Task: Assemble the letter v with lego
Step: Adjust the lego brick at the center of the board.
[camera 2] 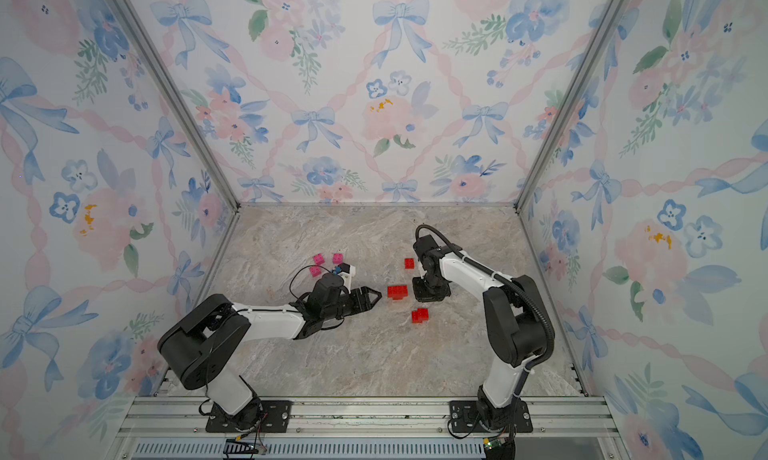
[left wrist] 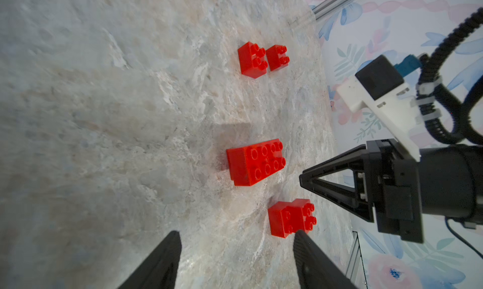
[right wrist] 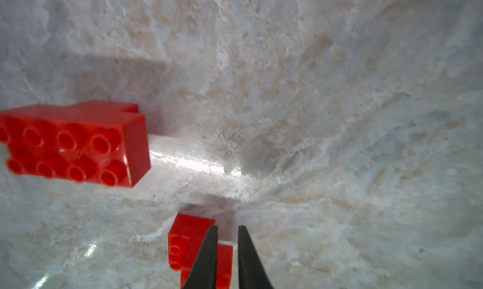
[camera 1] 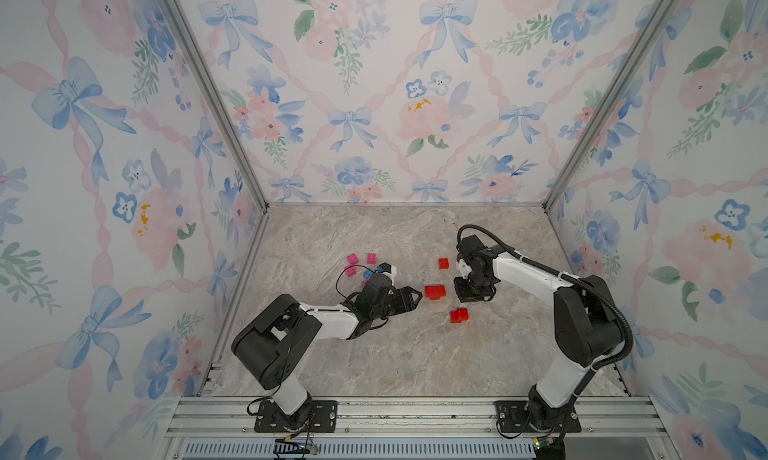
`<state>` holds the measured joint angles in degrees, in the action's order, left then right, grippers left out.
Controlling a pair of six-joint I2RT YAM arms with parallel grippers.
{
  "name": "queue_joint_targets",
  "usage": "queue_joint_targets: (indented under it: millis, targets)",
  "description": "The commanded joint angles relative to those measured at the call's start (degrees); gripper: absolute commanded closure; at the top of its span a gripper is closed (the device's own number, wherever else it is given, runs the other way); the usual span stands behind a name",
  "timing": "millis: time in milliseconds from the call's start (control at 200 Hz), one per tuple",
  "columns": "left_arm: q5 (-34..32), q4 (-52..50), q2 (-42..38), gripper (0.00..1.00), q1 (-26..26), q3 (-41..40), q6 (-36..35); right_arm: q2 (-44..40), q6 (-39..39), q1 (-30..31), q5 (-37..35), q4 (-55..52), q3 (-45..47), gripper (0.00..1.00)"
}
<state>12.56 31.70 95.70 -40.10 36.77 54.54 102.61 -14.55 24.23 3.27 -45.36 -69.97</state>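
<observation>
Right gripper [right wrist: 227,227], jaws closed empty, hangs right of long red brick [right wrist: 78,141]; left gripper [left wrist: 236,231], jaws parted, faces it: likely aligning, grasp next.

I read both units as identical: left arm [camera 1: 328,318] and right arm [camera 1: 519,271] have white link shells and black joint housings. Black corrugated conduit [left wrist: 433,54] follows the right arm. Base plates [camera 1: 320,410] are black, with screws. The right gripper [left wrist: 300,179] has black triangular open-frame fingers [left wrist: 337,165].
</observation>
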Motion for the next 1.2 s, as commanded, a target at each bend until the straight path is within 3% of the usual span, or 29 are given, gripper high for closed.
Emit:
queue_joint_targets:
  millis: [0, 435, 605, 775, 895, 940, 985, 1060, 1195]
  targets:
    - [2.8, 5.6, 3.0, 0.30, 0.1, 1.7, 1.8, 2.2, 2.5, -0.2, 2.4, 2.6, 1.0, 0.86]
    - [7.9, 16.1, 12.2, 0.35, 0.3, 4.2, 6.2, -3.5, -1.5, -1.5, 6.0, 3.9, 10.5, 0.82]
    - [9.2, 19.2, 14.2, 0.38, 0.3, 5.2, 8.2, -7.4, -0.3, -5.4, 6.2, 1.2, 9.8, 0.58]
    - [9.8, 20.7, 15.9, 0.41, 0.5, 5.5, 9.5, -12.8, 8.6, -2.5, 1.3, -5.2, 8.1, 0.47]
    - [10.2, 21.6, 17.2, 0.42, 0.5, 5.8, 10.1, -16.5, 17.5, 2.1, -3.5, -6.5, 8.6, 0.45]
    - [10.2, 21.8, 17.4, 0.42, 0.5, 5.8, 10.2, -17.6, 20.0, 3.1, -3.1, -5.9, 8.7, 0.44]
    - [10.4, 21.9, 17.6, 0.42, 0.5, 6.0, 10.3, -18.6, 23.0, 4.5, -2.2, -5.5, 9.0, 0.33]
    - [10.8, 21.9, 18.0, 0.40, 0.5, 6.3, 10.4, -18.9, 26.8, 6.5, -1.2, -5.8, 8.6, 0.26]
    - [11.1, 22.5, 19.1, 0.40, 0.6, 6.9, 10.9, -16.3, 29.4, 7.8, 2.0, -4.8, 8.3, 0.24]
